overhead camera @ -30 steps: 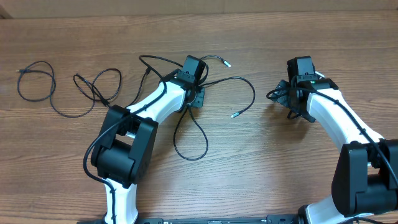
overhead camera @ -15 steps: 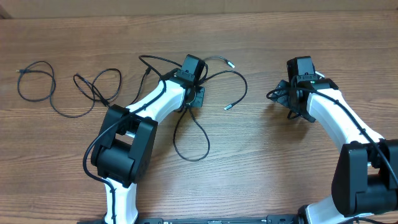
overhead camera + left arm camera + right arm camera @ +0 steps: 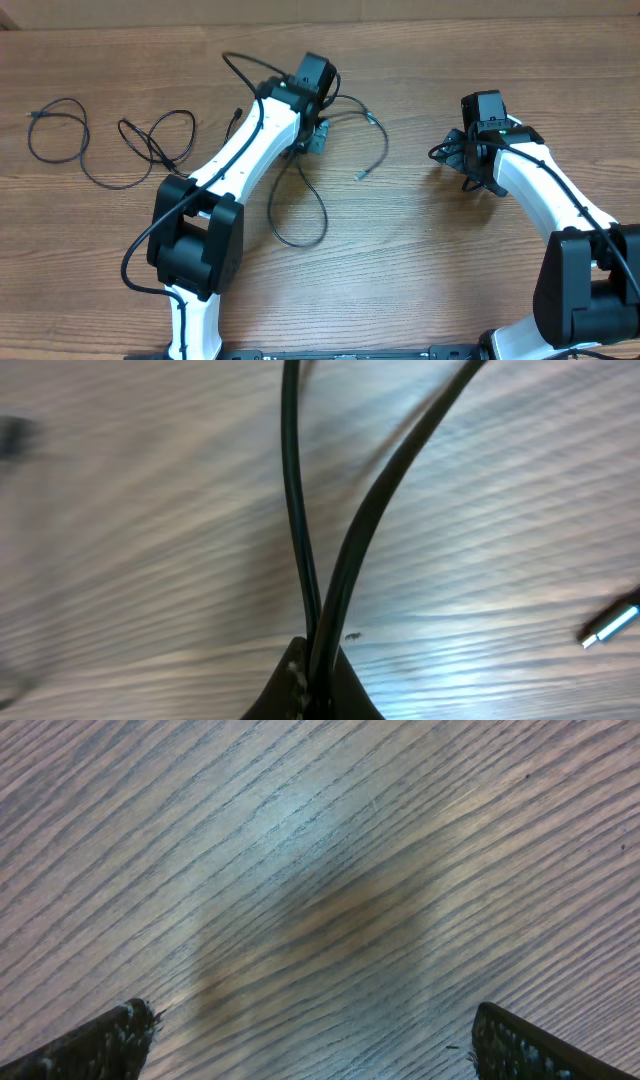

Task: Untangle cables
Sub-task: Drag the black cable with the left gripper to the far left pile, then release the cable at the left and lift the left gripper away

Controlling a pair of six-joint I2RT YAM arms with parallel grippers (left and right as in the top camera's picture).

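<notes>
A thin black cable [image 3: 325, 205] lies in loose loops at the table's middle, its silvery plug tip [image 3: 361, 176] to the right. My left gripper [image 3: 318, 135] is shut on two strands of it. In the left wrist view the strands [image 3: 335, 560] rise from the shut fingertips [image 3: 318, 675], and a silvery plug [image 3: 608, 625] lies at the right edge. One more black cable lies in two loops at the left, one [image 3: 160, 140] near the arm and one [image 3: 58, 135] farther left. My right gripper [image 3: 478, 180] is open and empty over bare wood [image 3: 320, 920].
The wooden table's far edge [image 3: 400, 18] runs along the top. Both arm bases stand at the front edge, with thick black arm wires beside them.
My left gripper has moved toward the table's far side with the cable, dragging its loops and plug tip leftward and back. The right arm has not moved.
</notes>
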